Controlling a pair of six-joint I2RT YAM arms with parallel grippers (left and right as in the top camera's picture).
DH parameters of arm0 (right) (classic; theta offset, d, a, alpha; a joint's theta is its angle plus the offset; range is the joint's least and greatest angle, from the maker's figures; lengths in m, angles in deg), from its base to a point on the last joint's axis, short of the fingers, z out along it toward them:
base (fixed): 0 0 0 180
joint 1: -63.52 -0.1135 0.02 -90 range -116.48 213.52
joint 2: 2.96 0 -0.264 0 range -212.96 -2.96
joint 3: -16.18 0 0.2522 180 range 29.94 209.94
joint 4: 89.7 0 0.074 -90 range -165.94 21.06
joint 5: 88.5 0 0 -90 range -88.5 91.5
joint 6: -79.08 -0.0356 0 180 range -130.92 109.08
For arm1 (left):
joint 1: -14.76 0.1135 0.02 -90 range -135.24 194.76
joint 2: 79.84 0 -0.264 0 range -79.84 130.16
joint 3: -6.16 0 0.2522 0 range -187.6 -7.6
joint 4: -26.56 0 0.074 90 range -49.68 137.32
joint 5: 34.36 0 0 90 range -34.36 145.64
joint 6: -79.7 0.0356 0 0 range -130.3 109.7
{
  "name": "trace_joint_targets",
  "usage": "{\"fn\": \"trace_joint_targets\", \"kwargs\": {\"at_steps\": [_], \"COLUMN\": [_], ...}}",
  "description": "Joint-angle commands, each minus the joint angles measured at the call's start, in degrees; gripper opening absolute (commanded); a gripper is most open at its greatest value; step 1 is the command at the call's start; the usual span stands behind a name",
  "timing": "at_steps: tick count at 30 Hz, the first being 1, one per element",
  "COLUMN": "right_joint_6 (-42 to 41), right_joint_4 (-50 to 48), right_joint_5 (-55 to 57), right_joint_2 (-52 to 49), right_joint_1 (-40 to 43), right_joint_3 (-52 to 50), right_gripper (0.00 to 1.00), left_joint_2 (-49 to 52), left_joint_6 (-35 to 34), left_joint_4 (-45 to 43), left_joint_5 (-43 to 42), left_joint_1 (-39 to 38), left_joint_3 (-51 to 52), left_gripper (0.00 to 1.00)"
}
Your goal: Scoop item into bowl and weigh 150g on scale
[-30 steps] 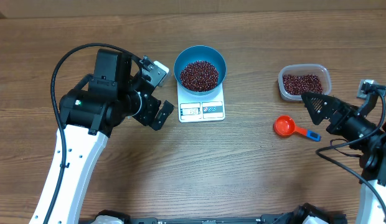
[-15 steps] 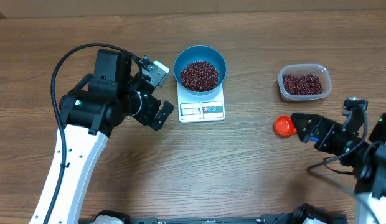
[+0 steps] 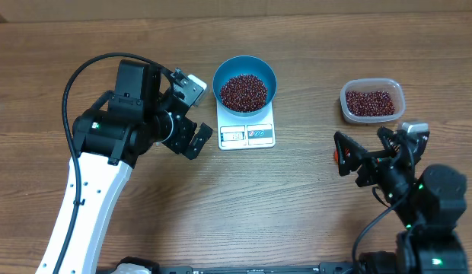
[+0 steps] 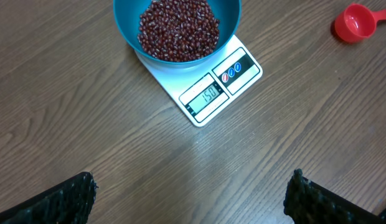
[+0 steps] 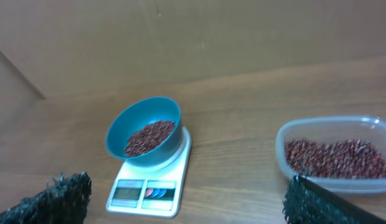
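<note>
Over the last second the right arm has swung in from the 3 o'clock edge toward the middle, and the right tool (image 3: 365,154) now hangs over the red scoop (image 4: 355,23), hiding most of it in the overhead view. The left arm has not shifted.

Both tools are released, with nothing between their fingers. The left tool (image 4: 190,185) hangs at 9 o'clock of the scale (image 3: 247,135), near it but apart, its fingers spread wide.

The blue bowl (image 3: 220,76) sits upright on the far half of the scale, leaving the display and buttons uncovered. The display reads 150 in the left wrist view. A heap of dark red-brown beans (image 3: 243,91) fills the bottom of the bowl.

At 3 o'clock of the bowl, well apart, a clear plastic tub (image 3: 344,100) holds more beans. The scoop lies on the wooden table (image 3: 297,213) at 6 o'clock of the tub.
</note>
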Motion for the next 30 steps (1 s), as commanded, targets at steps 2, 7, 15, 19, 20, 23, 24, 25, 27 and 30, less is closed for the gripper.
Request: {"fn": "trace_joint_targets", "kwargs": {"at_steps": [2,7,15,19,20,23,24,25,27,30], "right_joint_6": [-0.98,-0.96,-0.94,-0.94,-0.92,-0.92,-0.9,-0.55,-0.48,-0.48], "right_joint_4": [-9.7,-17.7,-17.84,-17.84,-17.92,-18.14,-18.18,-18.23,-18.97,-19.56], "right_joint_5": [2.29,4.7,9.99,10.51,10.93,11.41,11.52,11.72,12.2,13.92], "right_joint_2": [5.38,14.27,25.79,30.21,30.8,30.73,30.73,30.73,30.73,30.75], "right_joint_1": [-0.33,-0.33,-0.33,-0.22,-0.2,-0.22,-0.22,-0.22,-0.22,-0.22], "right_joint_3": [-10.27,-19.85,-27.76,-30.86,-31.58,-33.11,-33.59,-34.16,-35.19,-35.47], "right_gripper": [1.0,1.0,1.0,1.0,1.0,1.0,1.0,1.0,1.0,1.0], "left_joint_2": [0.11,0.11,0.11,0.11,0.11,0.11,0.11,0.11,0.11,0.11], "left_joint_6": [-0.52,-0.52,-0.52,-0.52,-0.52,-0.5,-0.52,-0.52,-0.52,-0.52], "left_joint_4": [0.02,0.02,0.02,0.0,0.02,0.02,0.02,0.02,0.02,0.02], "left_joint_5": [-1.11,-1.11,-1.11,-1.11,-1.09,-1.11,-1.09,-1.11,-1.11,-1.11], "left_joint_1": [-0.02,-0.02,-0.02,-0.02,-0.02,-0.02,-0.02,-0.02,-0.02,-0.02], "left_joint_3": [-1.18,-1.18,-1.2,-1.18,-1.18,-1.18,-1.18,-1.18,-1.2,-1.18], "left_gripper": [1.0,1.0,1.0,1.0,1.0,1.0,1.0,1.0,1.0,1.0]}}
